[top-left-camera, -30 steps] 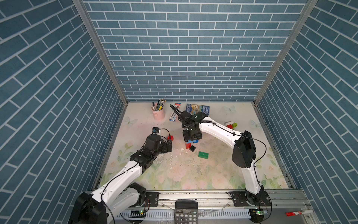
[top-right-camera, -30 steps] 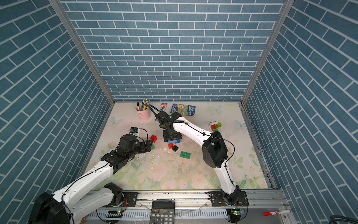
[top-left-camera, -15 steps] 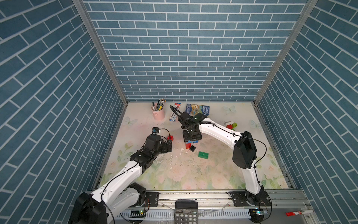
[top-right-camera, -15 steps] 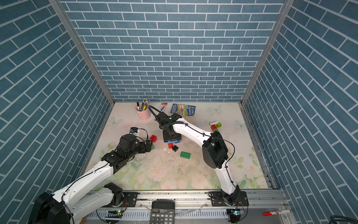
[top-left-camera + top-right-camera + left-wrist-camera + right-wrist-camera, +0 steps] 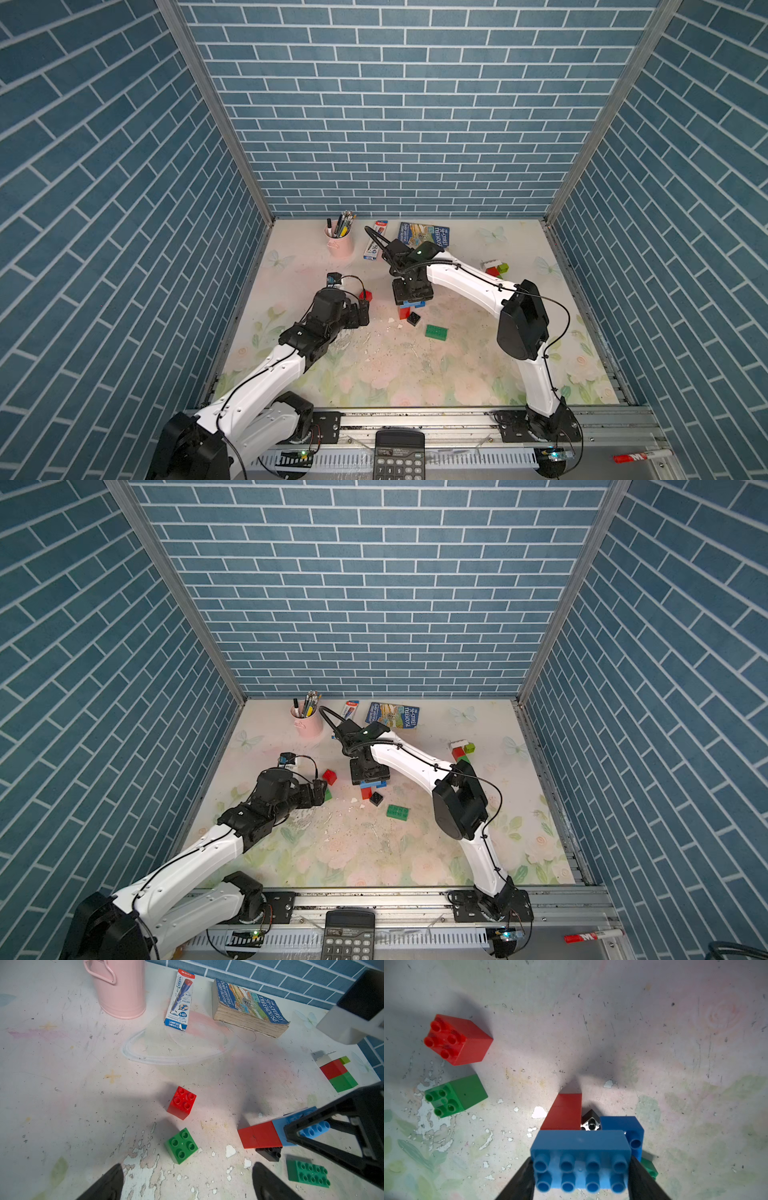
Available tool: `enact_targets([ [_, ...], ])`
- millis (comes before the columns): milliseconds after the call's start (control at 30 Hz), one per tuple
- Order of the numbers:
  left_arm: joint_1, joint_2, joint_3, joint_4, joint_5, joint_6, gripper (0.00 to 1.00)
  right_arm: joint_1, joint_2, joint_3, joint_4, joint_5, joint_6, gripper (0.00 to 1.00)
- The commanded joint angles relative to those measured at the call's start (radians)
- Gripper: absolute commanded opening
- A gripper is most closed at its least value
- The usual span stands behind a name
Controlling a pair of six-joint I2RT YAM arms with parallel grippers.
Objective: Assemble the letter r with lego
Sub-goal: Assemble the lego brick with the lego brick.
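Your right jaws clamp the long blue brick (image 5: 580, 1159), which tops the red bricks (image 5: 563, 1112) at the middle of the tabletop (image 5: 457, 374). Your left jaws hang wide apart, empty, near the green square brick (image 5: 181, 1145).

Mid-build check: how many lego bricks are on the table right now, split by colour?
Red bricks: 4, counting the column as 2 by its seam
Green bricks: 3
Blue bricks: 2, including the light blue brick between the right fingers
Lime brick: 1
White brick: 1
Black brick: 1
Total: 12
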Motion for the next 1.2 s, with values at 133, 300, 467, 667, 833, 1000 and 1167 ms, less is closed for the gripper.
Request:
enact_targets([
  [133, -0.002, 0.024, 0.005, 0.003, -0.005, 0.007, 0.98, -0.002, 0.138, -0.005, -0.145, -0.041, -0.051, 0.0],
  [300, -0.002, 0.023, 0.005, 0.004, -0.01, 0.007, 0.98, -0.003, 0.162, -0.002, -0.144, -0.043, -0.052, 0.0],
  [467, -0.002, 0.017, 0.007, -0.002, -0.013, 0.007, 0.98, -0.003, 0.135, 0.009, -0.124, -0.034, -0.051, 0.0],
  [667, -0.002, 0.005, 0.016, -0.008, -0.017, 0.009, 0.98, -0.001, 0.073, 0.021, -0.079, -0.003, -0.048, 0.0],
  [833, -0.003, -0.024, 0.025, -0.029, -0.04, 0.012, 0.99, 0.001, 0.024, 0.034, -0.042, 0.009, -0.055, 0.06],
  [1000, -0.002, -0.043, 0.042, -0.054, -0.053, 0.022, 0.98, 0.001, 0.013, 0.057, -0.033, 0.015, -0.07, 0.15],
  [1167, -0.003, -0.057, 0.038, -0.059, -0.063, 0.022, 0.98, 0.0, -0.001, 0.052, -0.01, 0.009, -0.075, 0.24],
])
